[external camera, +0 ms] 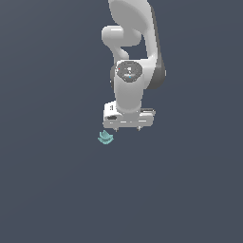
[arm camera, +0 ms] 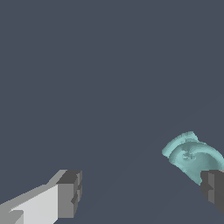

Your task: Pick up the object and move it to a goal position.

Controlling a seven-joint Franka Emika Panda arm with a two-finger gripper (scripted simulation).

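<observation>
The object (external camera: 106,137) is a tiny light teal lump with layered ridges, lying on the dark grey floor. My white gripper (external camera: 127,128) hangs just above the floor, slightly toward the exterior view's right of the object. Its jaws stand open and hold nothing. In the wrist view the object (arm camera: 191,156) lies close to one dark fingertip (arm camera: 213,188), outside the gap, while the other fingertip (arm camera: 70,194) is far from it. The gripper (arm camera: 141,191) is not around the object.
The white arm (external camera: 133,61) rises above the gripper toward the top of the exterior view. A plain dark grey floor (external camera: 57,190) surrounds everything.
</observation>
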